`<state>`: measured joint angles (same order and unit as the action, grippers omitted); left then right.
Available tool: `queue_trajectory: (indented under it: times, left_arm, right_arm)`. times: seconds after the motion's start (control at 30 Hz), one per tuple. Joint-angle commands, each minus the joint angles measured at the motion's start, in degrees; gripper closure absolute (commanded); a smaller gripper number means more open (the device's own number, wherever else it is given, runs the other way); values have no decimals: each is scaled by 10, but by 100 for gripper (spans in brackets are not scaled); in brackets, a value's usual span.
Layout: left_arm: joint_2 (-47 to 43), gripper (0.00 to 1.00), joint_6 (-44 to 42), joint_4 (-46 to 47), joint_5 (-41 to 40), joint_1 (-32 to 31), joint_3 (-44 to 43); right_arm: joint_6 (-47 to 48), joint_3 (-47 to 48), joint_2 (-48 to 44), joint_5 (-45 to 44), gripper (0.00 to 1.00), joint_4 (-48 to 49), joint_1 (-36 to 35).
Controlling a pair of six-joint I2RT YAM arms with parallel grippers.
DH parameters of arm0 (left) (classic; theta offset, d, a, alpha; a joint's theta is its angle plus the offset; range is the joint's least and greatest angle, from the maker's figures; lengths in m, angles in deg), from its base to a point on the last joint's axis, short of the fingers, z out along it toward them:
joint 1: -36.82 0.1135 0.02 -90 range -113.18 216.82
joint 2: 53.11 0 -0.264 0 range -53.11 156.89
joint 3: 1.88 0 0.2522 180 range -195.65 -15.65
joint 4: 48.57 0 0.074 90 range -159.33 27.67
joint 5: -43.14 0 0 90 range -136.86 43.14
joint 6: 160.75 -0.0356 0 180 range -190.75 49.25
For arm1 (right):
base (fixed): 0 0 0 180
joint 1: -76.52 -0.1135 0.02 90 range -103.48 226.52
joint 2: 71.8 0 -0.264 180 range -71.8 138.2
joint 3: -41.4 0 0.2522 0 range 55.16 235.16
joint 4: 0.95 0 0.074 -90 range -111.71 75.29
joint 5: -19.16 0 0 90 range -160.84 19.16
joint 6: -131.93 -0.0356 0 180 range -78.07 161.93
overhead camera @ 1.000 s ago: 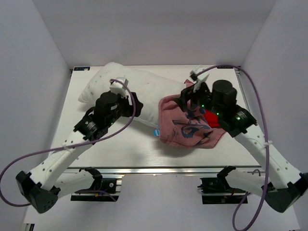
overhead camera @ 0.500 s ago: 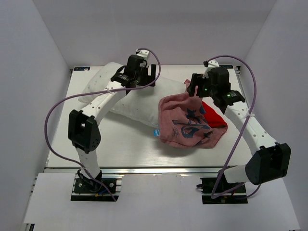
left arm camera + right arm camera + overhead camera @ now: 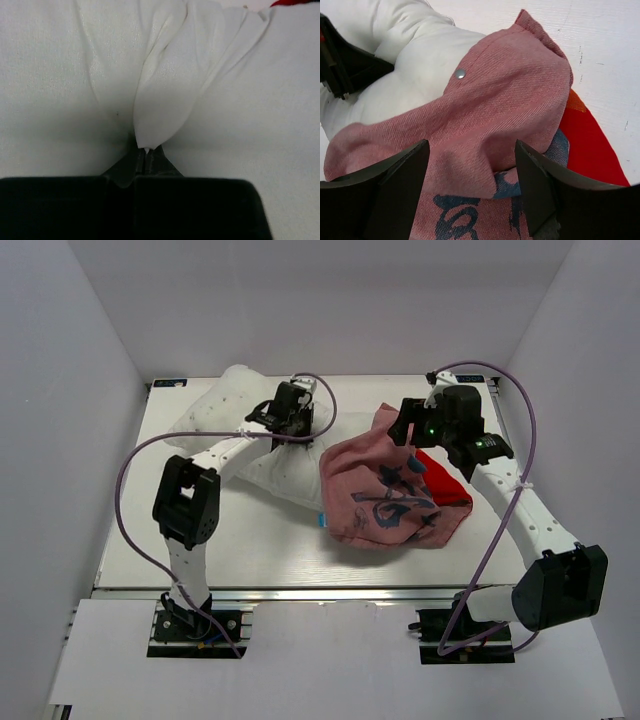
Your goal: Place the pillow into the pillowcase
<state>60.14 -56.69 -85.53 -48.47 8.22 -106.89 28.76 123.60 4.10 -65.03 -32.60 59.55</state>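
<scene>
The white pillow lies across the back left of the table. Its right end is tucked under the pink pillowcase, which lies reverse side up with navy print. My left gripper presses down on the pillow near the pillowcase's edge. In the left wrist view it is shut on a pinched fold of pillow fabric. My right gripper hovers open over the pillowcase at its raised back edge, with cloth below its spread fingers. In the top view this gripper is at the pillowcase's back.
A red-orange part of the pillowcase shows at its right side. A metal snap sits on the pink cloth. The table's right edge lies close behind the right arm. Both arms' cables arc above the table.
My left gripper has come down from above the pillow onto its right part and shut on a fold. The pillowcase's back edge now reaches farther back and left over the pillow.
</scene>
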Motion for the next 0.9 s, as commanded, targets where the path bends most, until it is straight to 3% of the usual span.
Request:
queue_trajectory:
  times: [0.0, 0.2, 0.37, 0.53, 0.67, 0.87]
  left_arm:
    - [-15, 100, 23, -68, 33, -1, 108]
    - [-226, 100, 83, 53, 63, -1, 293]
    - [-415, 100, 128, 110, 81, -1, 389]
    - [-468, 100, 153, 119, 88, -2, 443]
    - [-483, 100, 169, 142, 98, -2, 469]
    - [-495, 100, 183, 159, 99, -1, 481]
  right_arm:
    - [-6, -1, -7, 19, 26, 12, 7]
    - [-7, 20, -1, 47, 26, 0, 10]
    - [-10, 66, 2, 87, 28, -28, 10]
    - [3, 110, 7, 129, 33, -65, 5]
    - [30, 144, 5, 119, 35, -101, -44]
    - [46, 93, -2, 75, 39, -116, -115]
